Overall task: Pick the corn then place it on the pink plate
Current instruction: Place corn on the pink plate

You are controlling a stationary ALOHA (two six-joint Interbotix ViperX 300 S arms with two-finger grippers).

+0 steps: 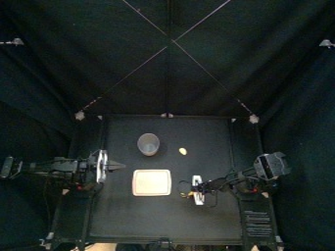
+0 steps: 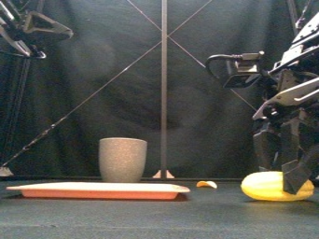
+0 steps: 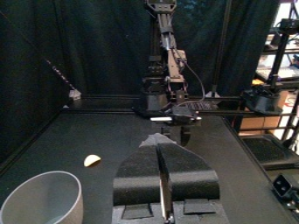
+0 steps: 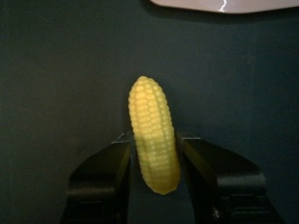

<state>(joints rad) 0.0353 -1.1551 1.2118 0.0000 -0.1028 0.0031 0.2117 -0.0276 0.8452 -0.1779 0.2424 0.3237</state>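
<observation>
We see the right hand [image 4: 152,144] lowered over a yellow corn [image 4: 149,105], with 1 jaw pressed against each long side, so the hand is clamped on it. The cob's pointed end sticks out past the fingertips. The corn lies flat on the black surface [image 2: 149,219], to the right of the pink plate [image 2: 37,189] and apart from it. Behind the plate stands 1 tall grey cup [image 2: 122,159], and a small yellow toy piece [image 2: 207,185] lies to the right of it. The left hand [image 3: 162,142] rests at the left side of the surface, its jaws together and holding nothing. Black curtains [image 1: 167,59] close off the back and sides.
</observation>
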